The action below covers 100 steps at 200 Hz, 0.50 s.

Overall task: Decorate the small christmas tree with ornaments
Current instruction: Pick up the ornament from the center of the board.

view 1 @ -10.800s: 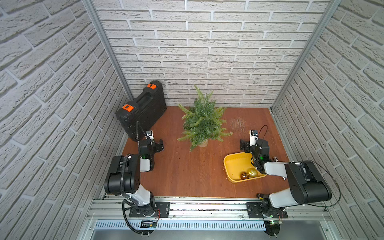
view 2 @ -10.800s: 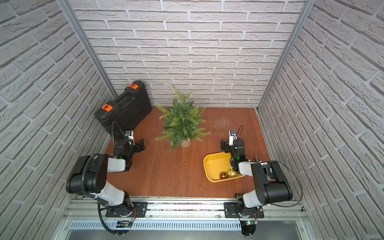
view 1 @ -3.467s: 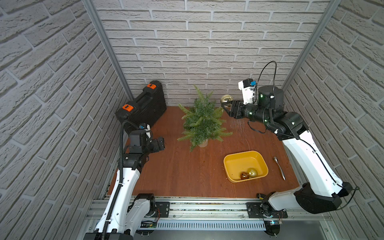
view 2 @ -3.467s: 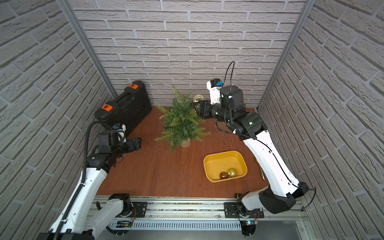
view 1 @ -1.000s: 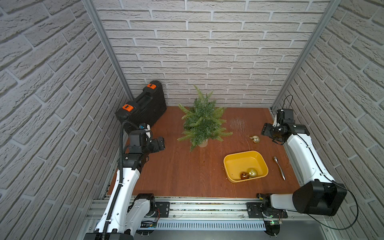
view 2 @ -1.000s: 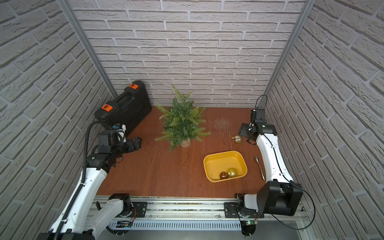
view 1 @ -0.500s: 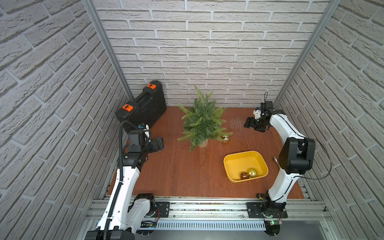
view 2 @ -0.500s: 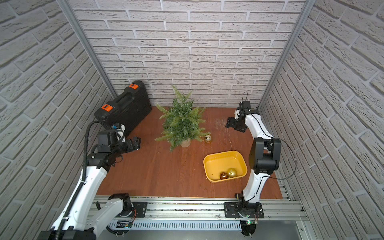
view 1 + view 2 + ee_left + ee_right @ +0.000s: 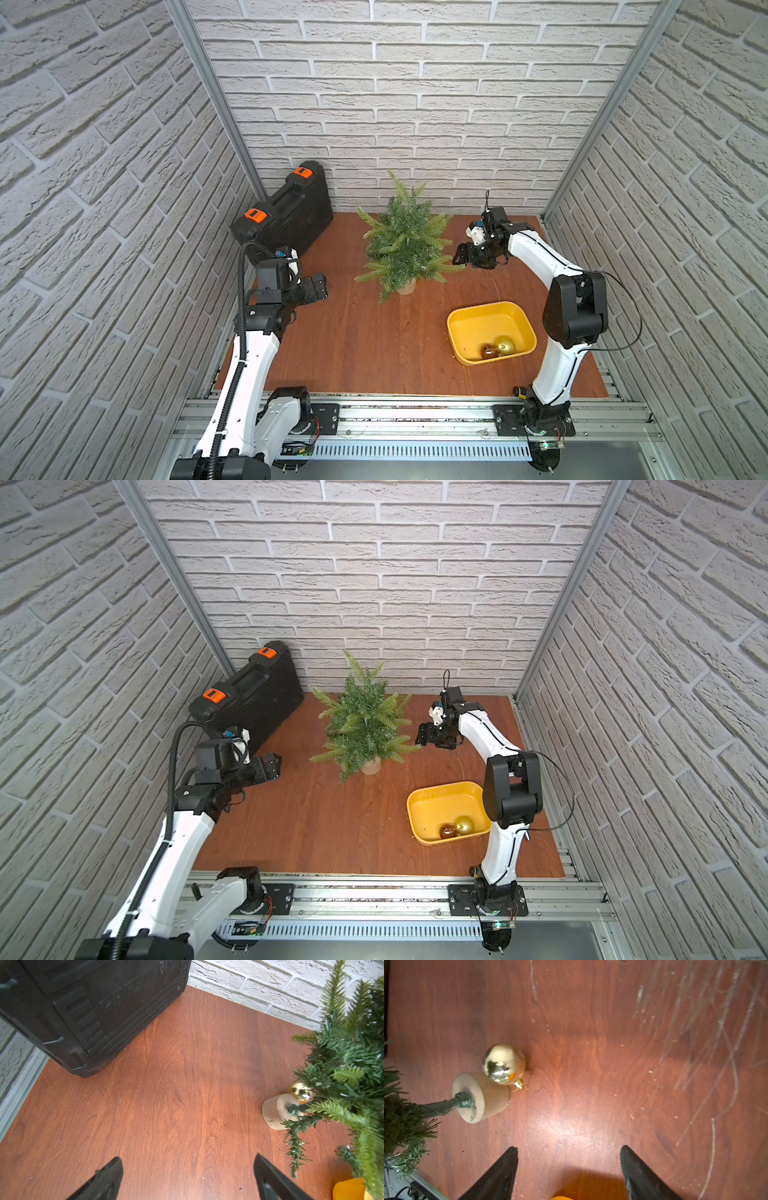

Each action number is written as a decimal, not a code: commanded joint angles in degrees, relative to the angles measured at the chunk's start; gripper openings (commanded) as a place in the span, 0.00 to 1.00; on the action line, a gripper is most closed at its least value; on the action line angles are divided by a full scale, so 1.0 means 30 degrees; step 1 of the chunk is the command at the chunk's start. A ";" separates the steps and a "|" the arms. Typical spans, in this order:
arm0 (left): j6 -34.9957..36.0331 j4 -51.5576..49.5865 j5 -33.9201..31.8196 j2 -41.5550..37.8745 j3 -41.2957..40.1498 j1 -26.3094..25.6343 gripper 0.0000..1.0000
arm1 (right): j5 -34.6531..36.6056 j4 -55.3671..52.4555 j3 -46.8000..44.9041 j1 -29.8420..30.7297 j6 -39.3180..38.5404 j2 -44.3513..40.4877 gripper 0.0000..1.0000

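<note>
1. The right gripper [image 9: 568,1149] hangs parted and empty over the table [image 9: 591,1064] beside the small christmas tree [image 9: 405,245], probably lining up on the gold bauble [image 9: 504,1064], which lies on the wood against the pot base [image 9: 481,1097], unhung
2. The left gripper [image 9: 187,1157] is spread wide, holding nothing, seemingly parked clear
3. 2 other ornaments [image 9: 505,345] sit in the yellow tray [image 9: 478,307]
4. Both top views hide the loose bauble under the branches; only the wrist views show it

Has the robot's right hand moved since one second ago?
Yes. In a top view the right hand now sits beside the small christmas tree; a second ago it was nearer the side wall.
</note>
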 commanded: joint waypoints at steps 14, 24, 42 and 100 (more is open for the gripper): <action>-0.0100 0.0664 0.0199 0.0023 -0.0160 0.0093 0.98 | -0.1061 0.1085 0.1072 0.0904 0.1223 0.1125 0.77; -0.0088 0.0668 0.0170 -0.0034 -0.0167 0.0094 0.98 | -0.1062 0.1180 0.1489 0.1101 0.1294 0.1759 0.77; -0.0077 0.0667 0.0120 -0.0094 -0.0201 0.0097 0.98 | -0.0955 0.0960 0.2682 0.1395 0.0887 0.2722 0.77; -0.0010 0.0577 -0.0174 -0.0153 -0.0190 0.0098 0.98 | 0.1053 -0.2169 0.7102 0.2166 -0.1600 0.5933 0.84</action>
